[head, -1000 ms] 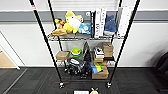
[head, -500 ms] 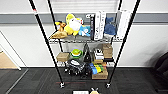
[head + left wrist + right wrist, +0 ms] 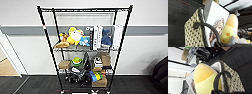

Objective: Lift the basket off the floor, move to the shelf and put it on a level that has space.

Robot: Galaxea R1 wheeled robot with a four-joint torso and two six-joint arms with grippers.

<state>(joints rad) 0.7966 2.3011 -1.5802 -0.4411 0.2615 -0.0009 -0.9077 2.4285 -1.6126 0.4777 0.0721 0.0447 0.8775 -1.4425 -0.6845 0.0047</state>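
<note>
Ahead of me stands the shelf (image 3: pixel 85 50) on the floor (image 3: pixel 37 86), its top level (image 3: pixel 85 10) bare. At my left wrist the basket (image 3: pixel 193 31) hangs off the floor, its handle (image 3: pixel 209 28) arching over a book (image 3: pixel 216 18) and a yellow plush toy (image 3: pixel 203 77). I cannot tell how either arm's fingers are set.

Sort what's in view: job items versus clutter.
Job:
basket
shelf
bare top level
floor

Clutter:
plush toys
white books
cardboard boxes
yellow plush in the basket
picture book
</note>
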